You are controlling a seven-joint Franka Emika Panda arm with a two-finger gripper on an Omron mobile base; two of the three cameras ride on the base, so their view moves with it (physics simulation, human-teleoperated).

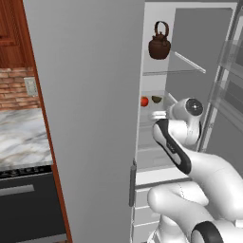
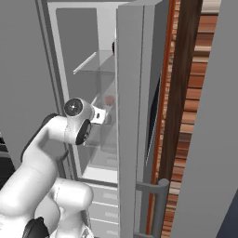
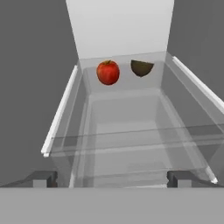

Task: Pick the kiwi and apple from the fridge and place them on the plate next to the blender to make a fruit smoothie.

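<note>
The fridge [image 1: 90, 95] stands open. On a glass shelf [image 3: 127, 131] at the back sit the red apple [image 3: 108, 72] and, to its right, the olive-brown kiwi [image 3: 141, 68]; both also show as the apple [image 1: 144, 101] and the kiwi [image 1: 156, 99] in the left base view. The apple [image 2: 109, 100] appears faintly through glass from the right. My gripper [image 3: 113, 179] is open, its fingertips [image 3: 43, 178] wide apart, at the shelf's front edge and well short of both fruits. The hand [image 1: 159, 115] reaches into the fridge just below them. The plate and the blender are out of view.
A dark brown kettle [image 1: 159, 42] stands on the shelf above. The open fridge door [image 2: 135, 116] with its handle [image 2: 158, 204] is on the right, close to my arm. A marble counter [image 1: 21, 137] and brick wall lie left of the fridge.
</note>
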